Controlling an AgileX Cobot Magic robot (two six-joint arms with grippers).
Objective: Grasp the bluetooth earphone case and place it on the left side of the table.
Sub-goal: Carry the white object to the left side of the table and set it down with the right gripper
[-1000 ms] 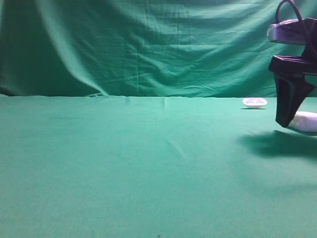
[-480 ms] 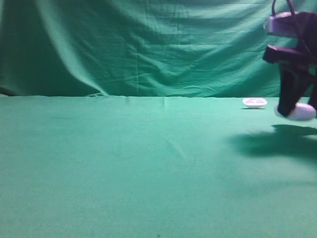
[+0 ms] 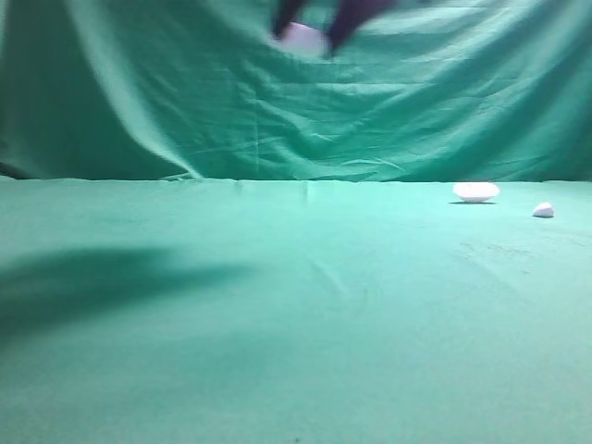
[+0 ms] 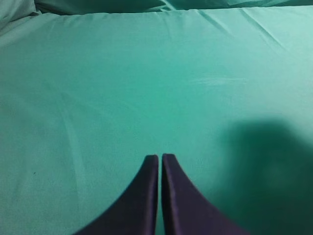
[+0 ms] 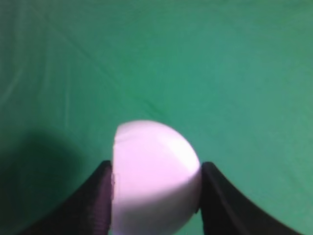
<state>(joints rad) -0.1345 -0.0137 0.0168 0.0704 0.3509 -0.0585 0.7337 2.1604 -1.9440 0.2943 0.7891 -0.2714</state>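
High above the green table [image 3: 277, 305], near the top edge of the exterior view, my right gripper [image 3: 310, 28] carries the white bluetooth earphone case [image 3: 302, 39], blurred by motion. In the right wrist view the rounded case [image 5: 155, 176] fills the gap between the two dark fingers, which press on its sides, with green cloth far below. My left gripper [image 4: 160, 157] is seen only in its own wrist view, jaws shut with nothing between them, over bare cloth.
A shallow white dish-like piece [image 3: 475, 191] lies at the far right of the table, and a tiny white lump [image 3: 543, 211] sits a little nearer on the right. A broad shadow [image 3: 102, 277] falls on the table's left. A draped green backdrop hangs behind.
My right gripper has lifted the case off the right side of the table and swung up and left to the top middle. Its shadow moved to the left. The tiny white lump now shows.
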